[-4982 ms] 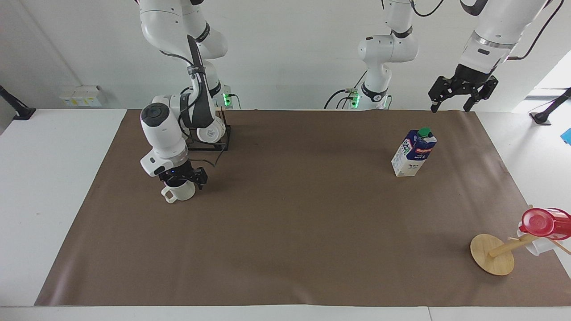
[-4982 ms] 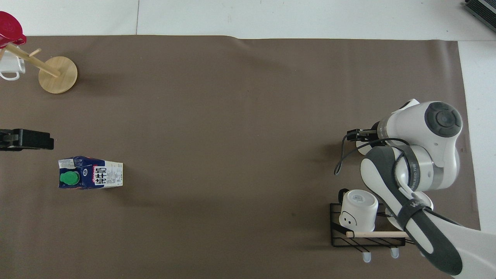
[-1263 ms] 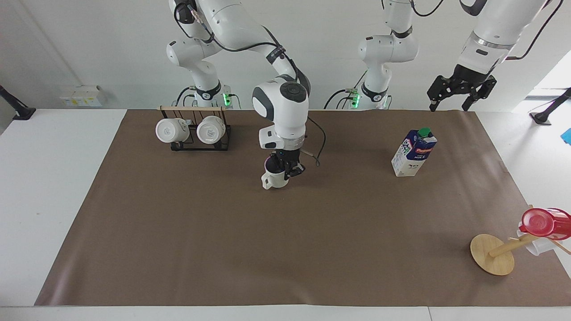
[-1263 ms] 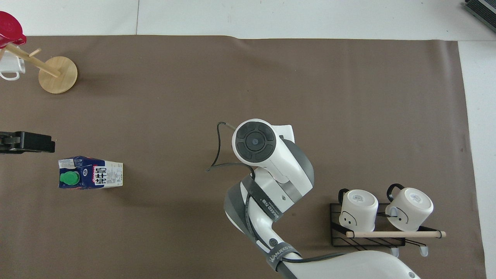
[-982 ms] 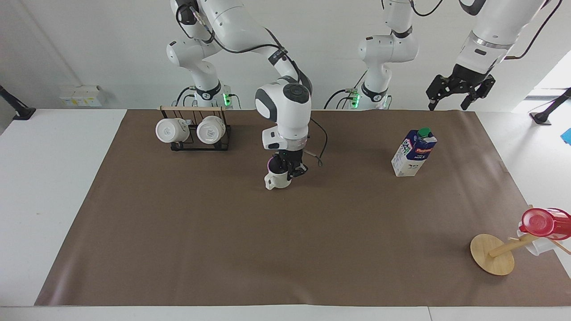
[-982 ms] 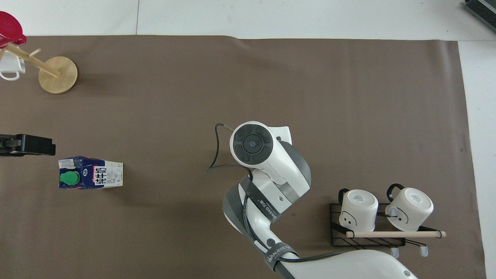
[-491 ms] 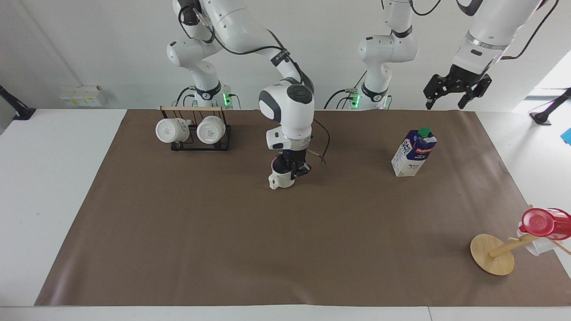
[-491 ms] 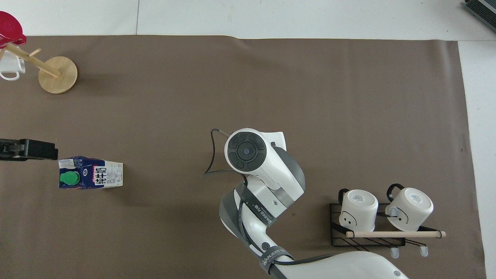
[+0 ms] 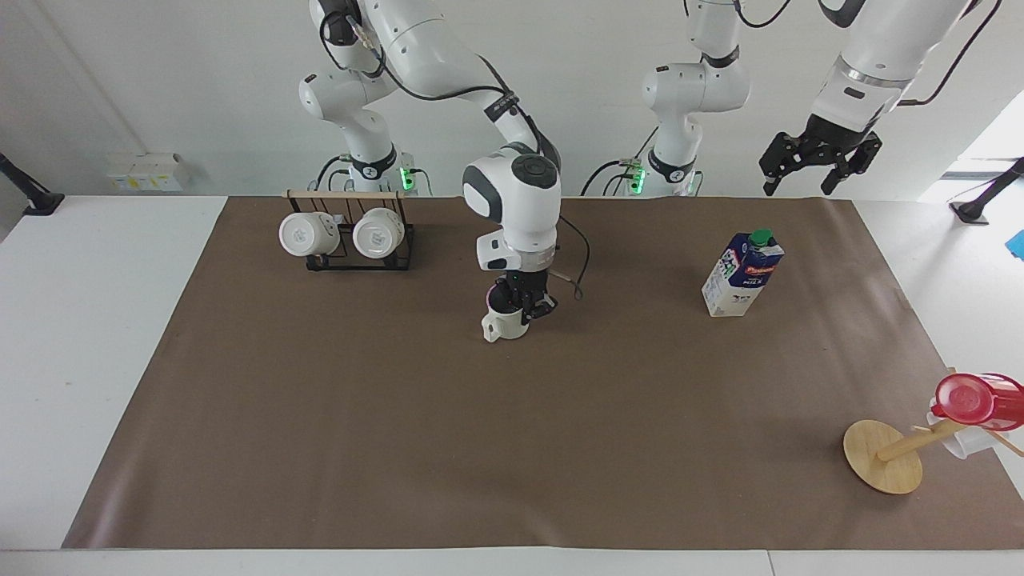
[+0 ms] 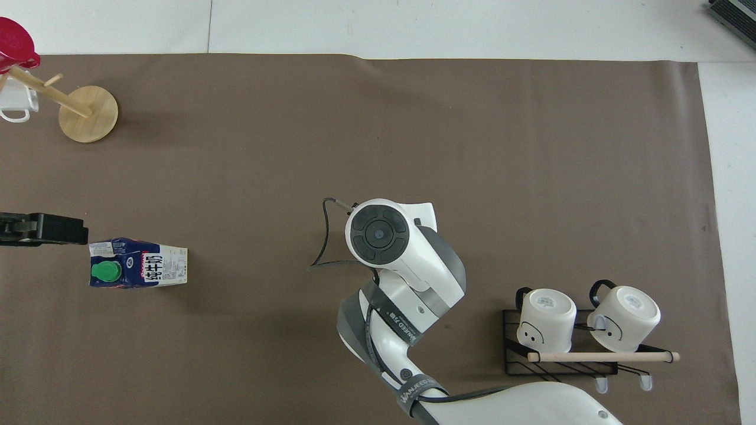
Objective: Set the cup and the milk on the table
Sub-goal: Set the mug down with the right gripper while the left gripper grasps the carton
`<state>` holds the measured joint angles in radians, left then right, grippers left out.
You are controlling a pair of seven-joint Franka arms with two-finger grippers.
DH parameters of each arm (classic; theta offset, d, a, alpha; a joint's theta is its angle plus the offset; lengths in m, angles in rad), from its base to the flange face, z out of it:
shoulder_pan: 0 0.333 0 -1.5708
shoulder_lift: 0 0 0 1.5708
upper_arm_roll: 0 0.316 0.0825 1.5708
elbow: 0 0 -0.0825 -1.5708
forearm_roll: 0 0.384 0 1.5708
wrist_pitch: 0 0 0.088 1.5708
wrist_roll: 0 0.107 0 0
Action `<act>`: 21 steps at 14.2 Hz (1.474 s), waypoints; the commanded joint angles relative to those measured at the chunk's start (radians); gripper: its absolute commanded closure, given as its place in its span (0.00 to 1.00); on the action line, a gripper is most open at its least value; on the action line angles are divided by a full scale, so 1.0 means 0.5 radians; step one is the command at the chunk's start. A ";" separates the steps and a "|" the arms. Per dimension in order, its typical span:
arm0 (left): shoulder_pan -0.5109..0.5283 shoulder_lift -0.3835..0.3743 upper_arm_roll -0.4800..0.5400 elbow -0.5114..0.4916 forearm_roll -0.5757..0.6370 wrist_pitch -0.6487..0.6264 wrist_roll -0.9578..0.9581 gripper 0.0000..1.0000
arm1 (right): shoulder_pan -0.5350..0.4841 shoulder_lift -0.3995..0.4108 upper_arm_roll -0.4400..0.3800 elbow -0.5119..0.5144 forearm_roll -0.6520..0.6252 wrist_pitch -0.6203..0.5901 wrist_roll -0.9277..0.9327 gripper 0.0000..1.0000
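The cream-white cup, dark inside, stands upright near the middle of the brown mat of the table, at or just above its surface. My right gripper comes straight down on it and is shut on its rim. In the overhead view the right arm's wrist hides the cup. The milk stands upright on the mat toward the left arm's end, and also shows in the overhead view. My left gripper hangs open and empty in the air, high over the mat's edge near the milk.
A black wire rack with two white mugs stands nearer the robots, toward the right arm's end. A wooden mug tree stands at the left arm's end, farther from the robots, bearing a red cup.
Over five seconds my right gripper carried the cup from beside the rack to the middle of the mat; in the last second it barely moved. The left gripper shifted slightly.
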<state>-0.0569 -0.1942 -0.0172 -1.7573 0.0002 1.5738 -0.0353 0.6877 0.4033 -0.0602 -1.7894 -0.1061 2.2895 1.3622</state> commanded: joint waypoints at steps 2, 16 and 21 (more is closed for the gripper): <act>0.003 -0.053 0.007 -0.133 -0.022 0.040 0.018 0.00 | -0.010 -0.024 0.004 -0.057 -0.045 0.048 0.055 0.00; 0.028 -0.360 0.010 -0.998 -0.022 0.810 0.196 0.00 | -0.160 -0.484 -0.008 -0.014 0.080 -0.317 -0.830 0.00; 0.034 -0.391 0.010 -1.148 -0.022 0.963 0.224 0.00 | -0.280 -0.598 -0.011 -0.017 0.099 -0.584 -1.275 0.00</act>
<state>-0.0560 -0.3421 -0.0078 -2.2574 0.0002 1.9927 0.0457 0.5735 0.1309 -0.0742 -1.7787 -0.0815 2.0336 0.8229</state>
